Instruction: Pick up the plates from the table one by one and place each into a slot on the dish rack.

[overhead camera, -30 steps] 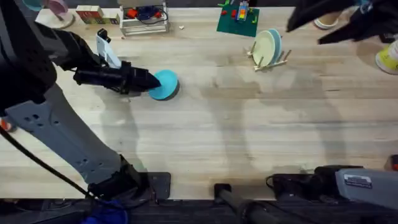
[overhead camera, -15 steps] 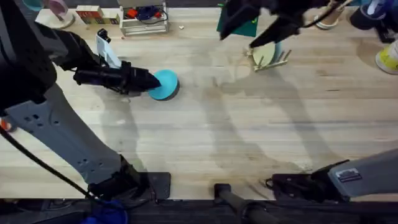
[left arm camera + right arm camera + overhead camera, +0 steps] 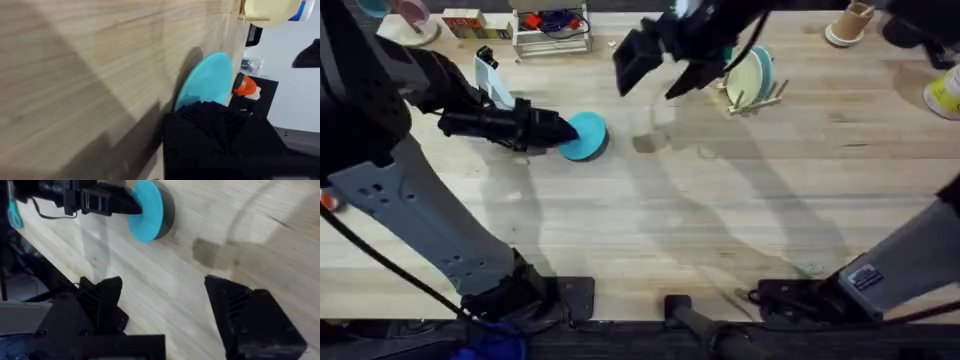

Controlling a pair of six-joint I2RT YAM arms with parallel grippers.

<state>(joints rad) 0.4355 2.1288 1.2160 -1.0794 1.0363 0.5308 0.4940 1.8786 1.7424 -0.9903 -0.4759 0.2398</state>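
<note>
A solid turquoise-blue round plastic plate sits at upper left of centre on the light-wood plank table, lifted on edge. The left gripper appears clamped on its rim, though the contact is partly hidden. At upper right, the small wooden peg rack holds a pale cream-green plate. Just left of it hovers the right gripper, fingers wide apart.

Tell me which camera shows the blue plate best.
The right wrist view: the blue plate appears whole, with the left gripper at its edge. Overhead, that gripper covers part of the plate. The left wrist view shows it at a slant, partly behind its fingers.
</note>
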